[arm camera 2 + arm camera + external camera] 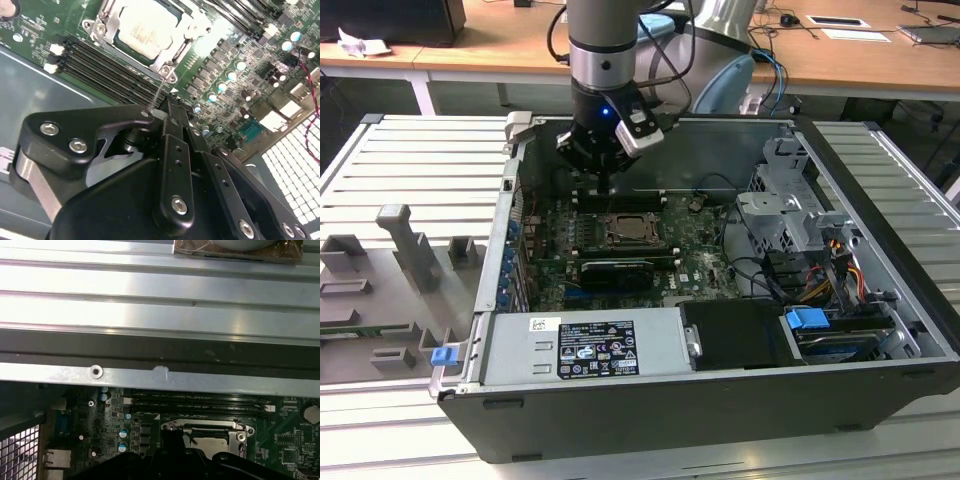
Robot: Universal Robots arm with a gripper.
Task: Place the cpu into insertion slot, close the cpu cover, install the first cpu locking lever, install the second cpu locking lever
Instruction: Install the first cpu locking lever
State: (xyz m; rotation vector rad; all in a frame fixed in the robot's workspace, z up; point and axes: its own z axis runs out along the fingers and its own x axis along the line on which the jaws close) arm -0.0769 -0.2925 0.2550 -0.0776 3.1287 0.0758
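Gripper (pixel 168 107) fingers look pressed together into one narrow tip in the second wrist view, and I see nothing clearly pinched between them. A thin wire locking lever (pixel 159 92) runs from the socket corner to just beside that tip; I cannot tell whether they touch.

Past the lever, the cpu (pixel 147 25) already lies flat in the insertion slot (pixel 633 232), and the cpu cover (pixel 167 55) appears folded down around it, its window showing the pale metal top. In the exterior view the slot sits mid-board inside the open computer case (pixel 720 400), with the gripper poised at about 11 o'clock from it, over the black memory slots (pixel 100 62). The case rests on the ribbed bench (pixel 410 160).

I judge that placing and covering are done and that a locking lever is the step in hand. The next move calls for a precise, low contact on that slender wire, pressing without slipping onto the cover or the memory slots.
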